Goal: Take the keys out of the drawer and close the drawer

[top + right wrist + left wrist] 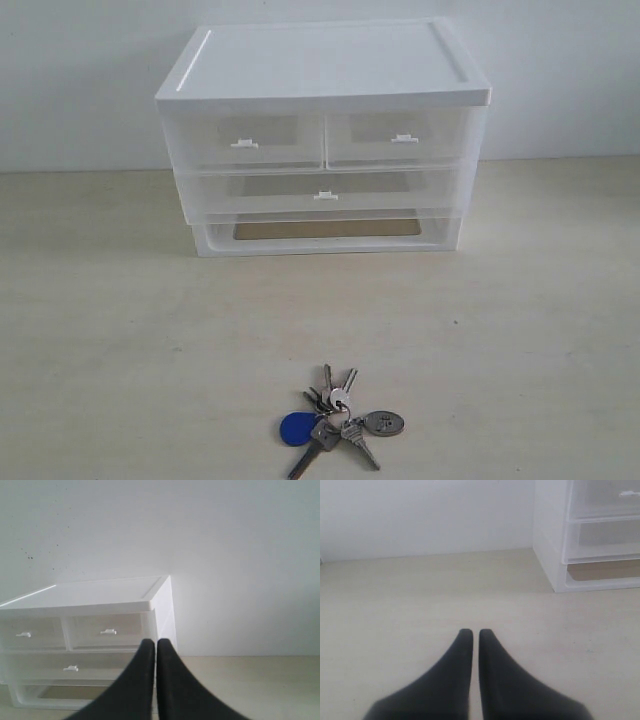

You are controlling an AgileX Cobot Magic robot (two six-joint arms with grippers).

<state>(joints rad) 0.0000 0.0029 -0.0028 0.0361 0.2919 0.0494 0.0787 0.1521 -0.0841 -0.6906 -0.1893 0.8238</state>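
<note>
Two sets of jaws: both are showing only in their own wrist views; neither is appearing in the exterior view.
Left jaws: pressing together tip to tip, gripping nothing, hovering low over the bare counter, with the unit lying to their far right.
Drawer: sitting at the upper left of the unit, its front lining up flush with the right-hand drawer, so it is reading as shut; its tab handle is standing free.
Keys: lying out on the counter at the near edge, about the middle, well apart from the unit. The bunch is stretching near to far, with the blue fob on its left and the round tag on its right.
Right jaws: likewise pressing together on nothing, riding higher and facing the unit's front from the right.
Nearer arm: neither wrist view is catching the keys, so I cannot tell.
Judgement: both halves of the task are looking done, so nothing is calling for a grasp.
</note>
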